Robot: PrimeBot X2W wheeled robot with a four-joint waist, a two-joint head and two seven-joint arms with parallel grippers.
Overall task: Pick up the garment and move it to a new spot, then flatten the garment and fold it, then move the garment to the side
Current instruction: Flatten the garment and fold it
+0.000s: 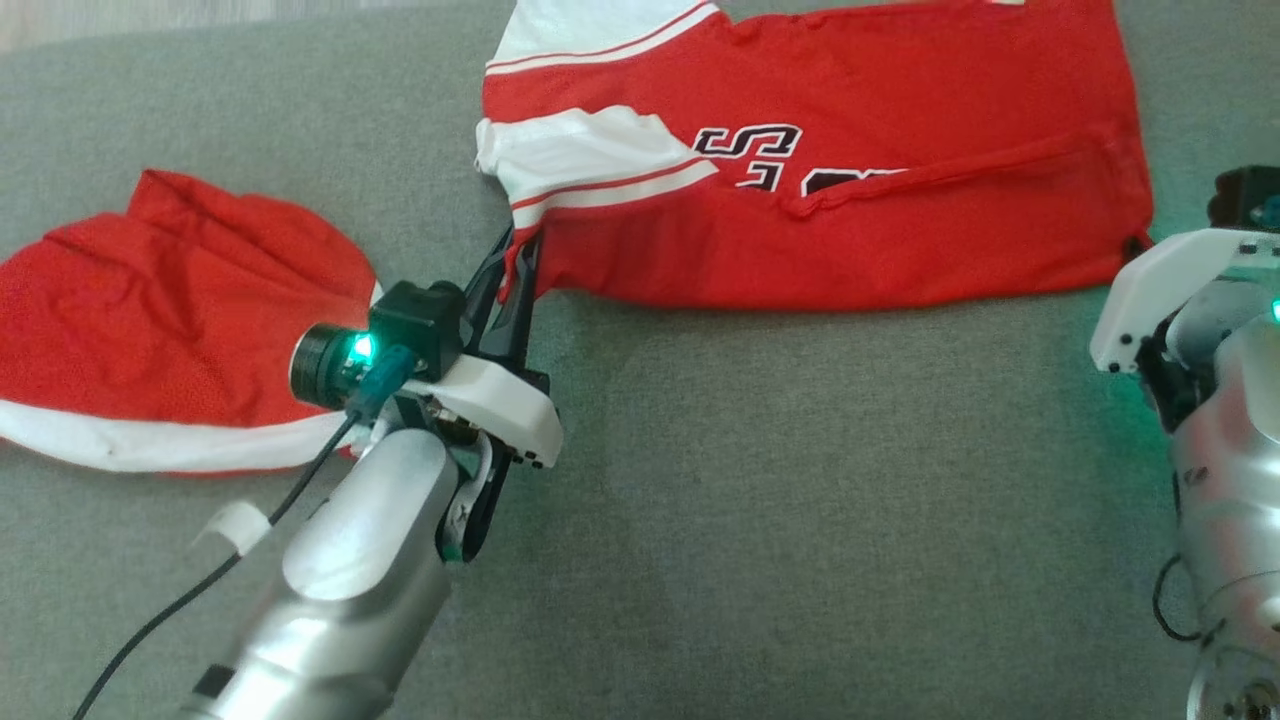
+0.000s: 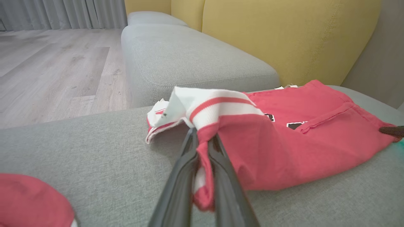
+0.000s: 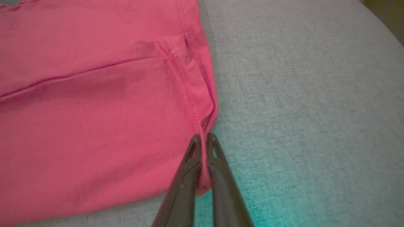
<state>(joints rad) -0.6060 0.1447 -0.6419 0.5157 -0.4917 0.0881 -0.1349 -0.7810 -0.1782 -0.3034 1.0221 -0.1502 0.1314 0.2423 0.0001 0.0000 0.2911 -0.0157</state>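
Red-and-white mesh jersey (image 1: 850, 200) lying across grey fabric sofa seat (image 1: 800, 500), left gripper (image 2: 203, 135) fingers pinched on its near-left edge, right gripper (image 3: 203, 137) fingers pinched on its near-right corner, second red garment (image 1: 180, 310) apart at left

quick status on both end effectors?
Left end effector: closed, pinching the red jersey just below its white sleeve.
Right end effector: closed, pinching the same jersey at a hem corner.

- Rounded silver metal left forearm (image 1: 340, 590), with a white plastic wrist bracket (image 1: 505, 405) dotted with small dark screws.
- Black cylindrical wrist camera (image 1: 345, 360) with a green light and a thin black cable (image 1: 310, 467).
- Left gripper (image 2: 203, 135) with two long, dark, tapering fingers (image 2: 176, 189).
- Silver right forearm (image 1: 1225, 480) with a white bracket (image 1: 1150, 290).
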